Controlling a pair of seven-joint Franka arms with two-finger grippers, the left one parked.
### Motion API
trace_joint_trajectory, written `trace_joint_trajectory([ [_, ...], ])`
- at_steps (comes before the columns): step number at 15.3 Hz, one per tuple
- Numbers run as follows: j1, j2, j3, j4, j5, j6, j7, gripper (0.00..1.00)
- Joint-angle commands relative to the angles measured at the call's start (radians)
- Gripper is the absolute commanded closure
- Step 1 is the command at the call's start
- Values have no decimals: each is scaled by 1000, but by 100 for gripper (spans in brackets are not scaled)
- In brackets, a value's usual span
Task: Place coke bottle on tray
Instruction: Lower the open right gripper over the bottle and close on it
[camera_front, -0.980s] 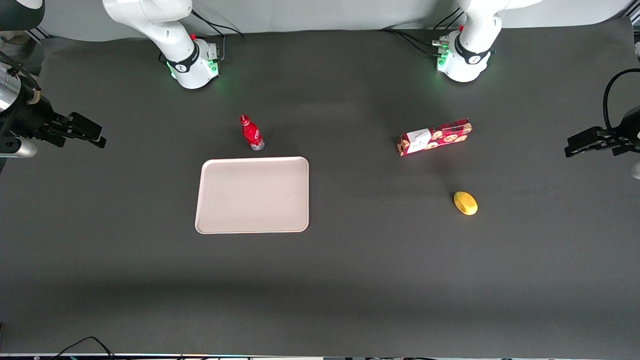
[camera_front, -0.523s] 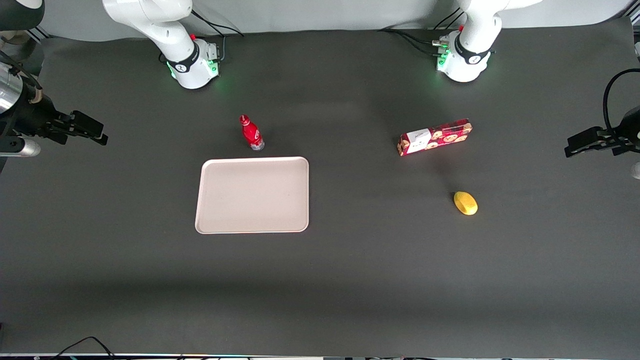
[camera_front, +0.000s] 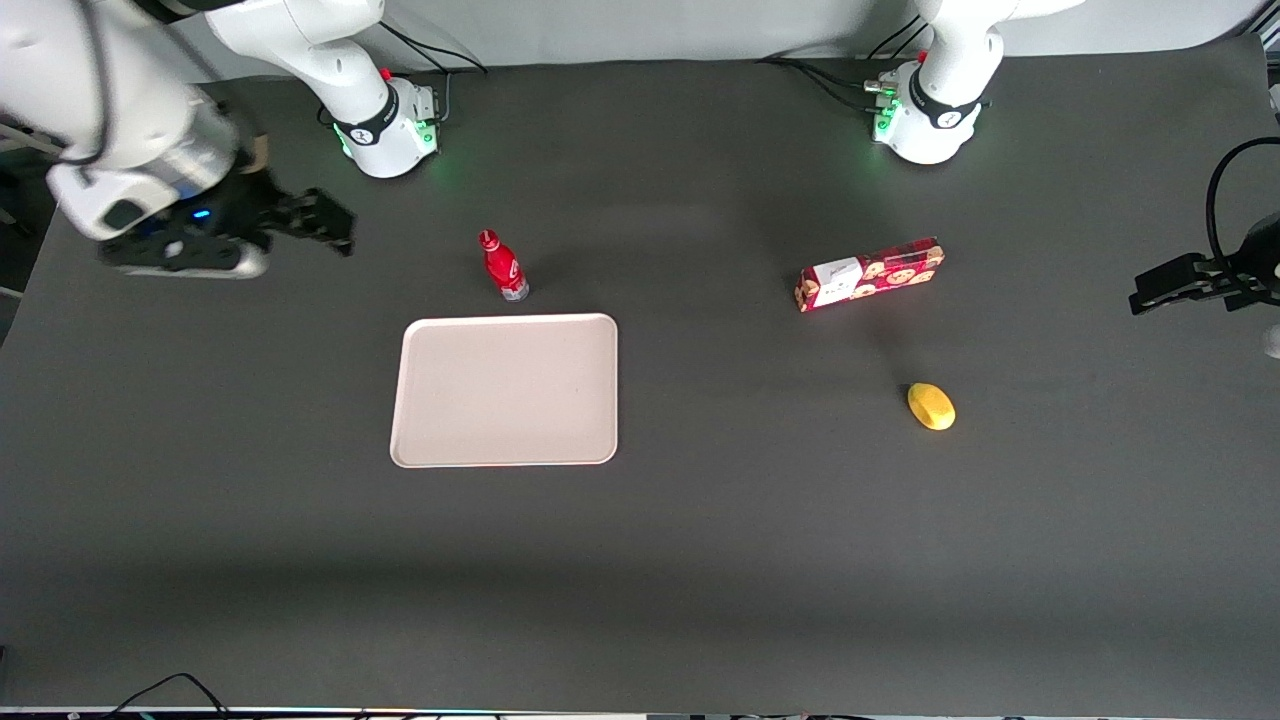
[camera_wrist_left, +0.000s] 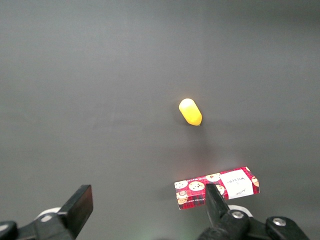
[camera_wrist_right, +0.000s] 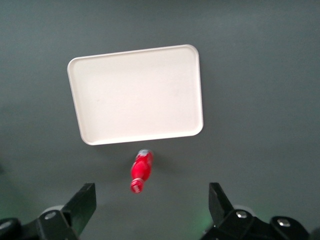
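Moved: gripper has swung in from the working arm's end of the table toward the bottle; nothing else has shifted.
Bottle: stands upright on the table, just beside the tray rim, farther from the front camera than the tray; not on it yet.
Handling: likely light, stiff plastic, smooth and rather slippery; tall and narrow, so it could tip at a nudge.
Hold: best across the red body under the cap, squarely from the side.
Gripper: well apart from the bottle, raised above the table; fingers spread wide, holding nothing.
Tray: bare, flat, low rim; easy landing.
Others: cookie box and yellow fruit lie toward the parked arm's end, well apart.
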Motion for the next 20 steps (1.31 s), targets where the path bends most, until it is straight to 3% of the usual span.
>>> trace_joint_trajectory([
  [1,138,3,-16,-19,4,-12,112,0],
  [4,163,0,-12,-119,22,44,88,0],
  [5,165,-18,-12,-181,48,100,82,0],
  [11,166,-153,34,-620,53,498,82,0],
  [17,166,-215,74,-851,55,687,112,0],
  [20,166,-213,155,-918,56,779,190,0],
])
